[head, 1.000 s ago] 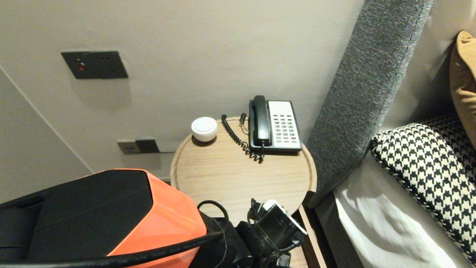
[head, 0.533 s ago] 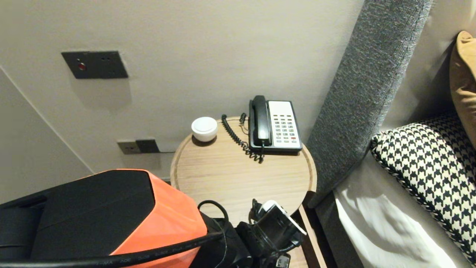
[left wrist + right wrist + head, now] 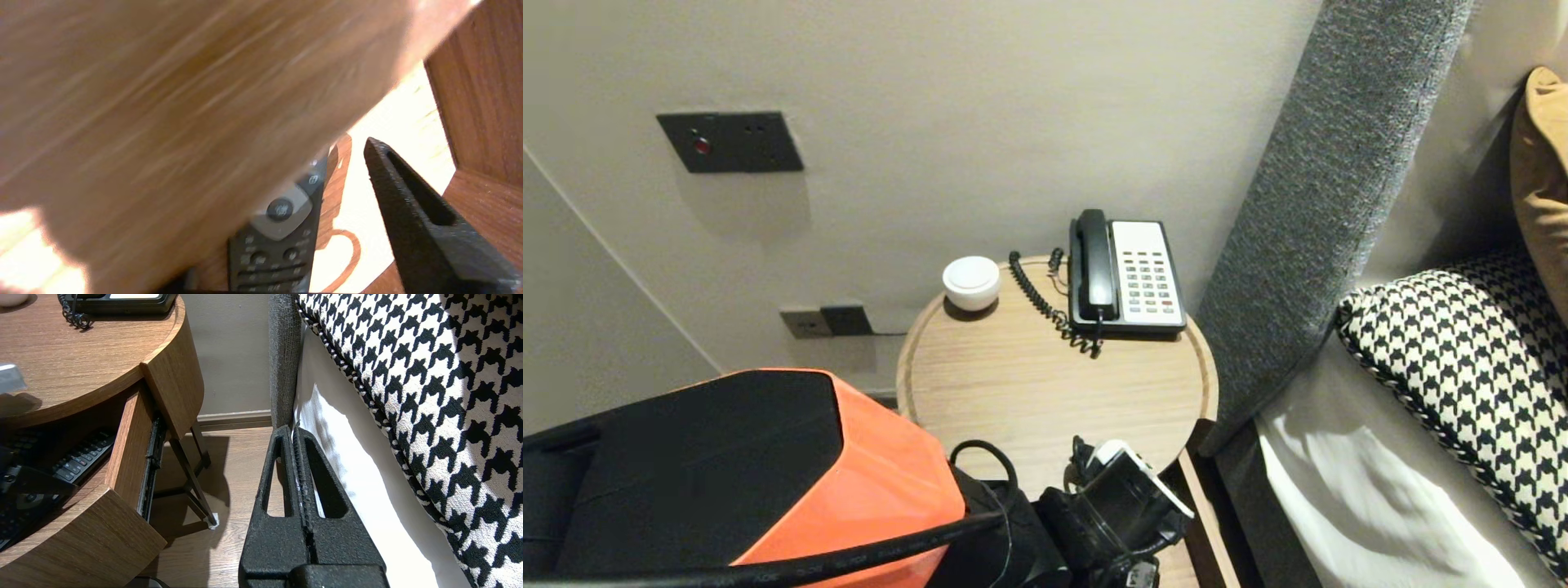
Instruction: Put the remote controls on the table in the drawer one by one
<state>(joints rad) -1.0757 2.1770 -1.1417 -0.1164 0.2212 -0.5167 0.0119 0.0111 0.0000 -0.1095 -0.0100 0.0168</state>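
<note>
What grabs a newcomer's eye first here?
The orange-and-black left arm fills the head view's foreground; the left pincer stands open in the open drawer by a remote. Behind, a phone sits on the round table; the right pincer hangs shut beside the bed.

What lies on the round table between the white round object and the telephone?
The black coiled cord of the telephone lies between it and the white round object; the head view shows this.
</note>
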